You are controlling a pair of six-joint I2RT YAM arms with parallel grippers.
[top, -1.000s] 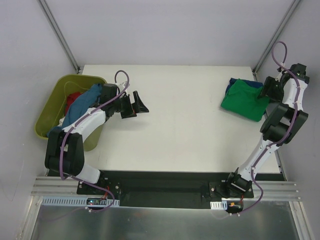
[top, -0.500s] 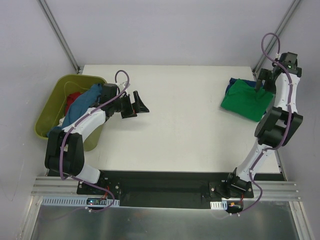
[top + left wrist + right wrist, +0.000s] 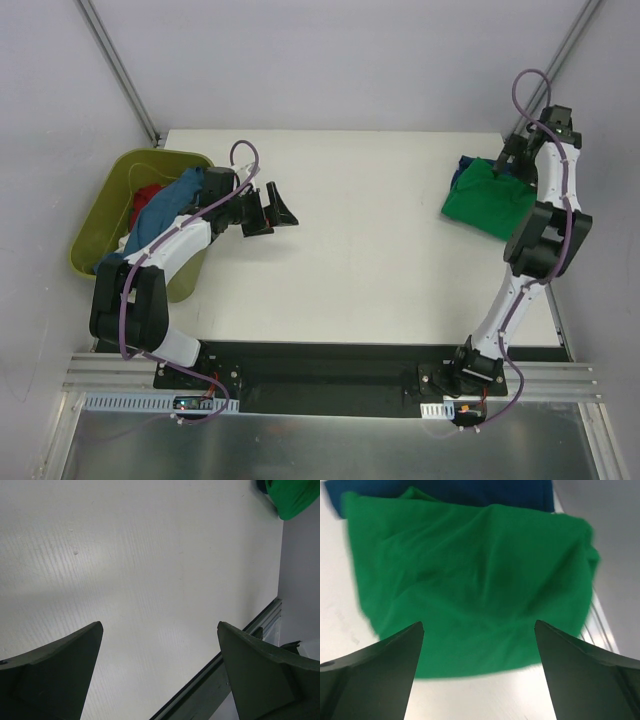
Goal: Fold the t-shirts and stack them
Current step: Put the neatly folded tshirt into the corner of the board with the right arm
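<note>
Stacking looks done: folded green t-shirt (image 3: 488, 203) lies on a blue t-shirt (image 3: 461, 172) at the tabletop's (image 3: 370, 260) far right corner, long axis seemingly slanting far-left to near-right, collar end unclear. Right gripper (image 3: 507, 160) hovers over it, jaws wide, empty. Left gripper (image 3: 272, 210) is likewise wide, empty. Next: adjust the green t-shirt on the stack with the right gripper.

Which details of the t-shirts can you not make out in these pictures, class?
Dark blue t-shirt: right wrist view, mostly under the green t-shirt, cut by the top edge.
Red t-shirt: top view, largely buried under the mid-blue t-shirt in the tub.
Green t-shirt's right edge: top view, behind the right arm.
</note>
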